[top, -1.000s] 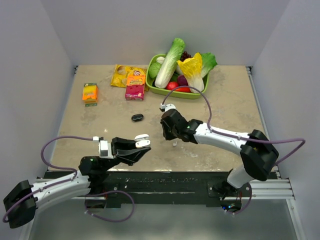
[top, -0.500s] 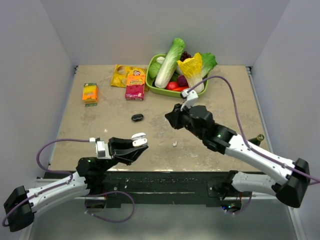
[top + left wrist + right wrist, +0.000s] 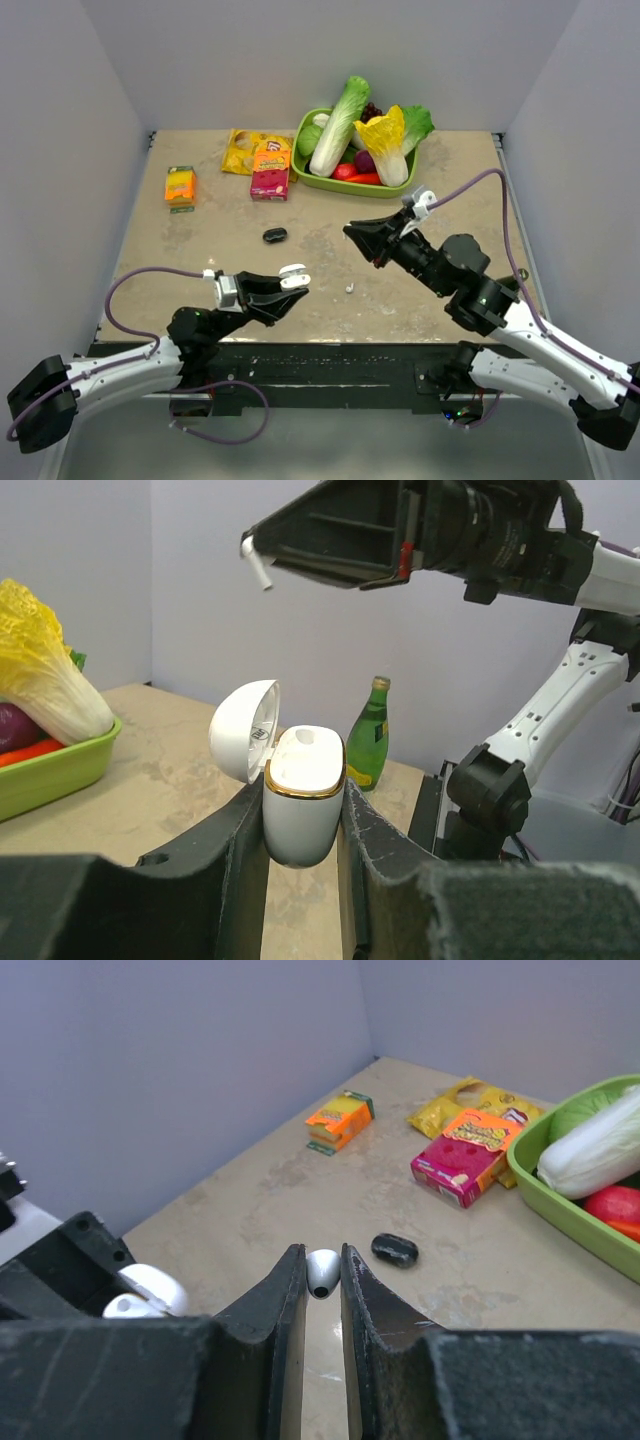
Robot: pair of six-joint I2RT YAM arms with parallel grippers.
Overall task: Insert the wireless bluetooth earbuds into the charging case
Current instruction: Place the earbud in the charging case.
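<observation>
My left gripper is shut on the white charging case, held upright off the table with its lid open. It also shows in the top view. My right gripper is shut on one white earbud. It hangs in the air above and beyond the case, and the earbud's stem sticks out of its tip. A small white piece, likely the second earbud, lies on the table between the grippers. In the right wrist view the open case sits low at the left.
A small black object lies mid-table. An orange box, a pink box and a yellow bag sit at the back left. A green basket of vegetables stands at the back. A green bottle stands near the right edge.
My right arm has swung to the right and lifted, carrying the earbud, with its tip now pointing left. My left gripper has moved a little right and forward with the case.
</observation>
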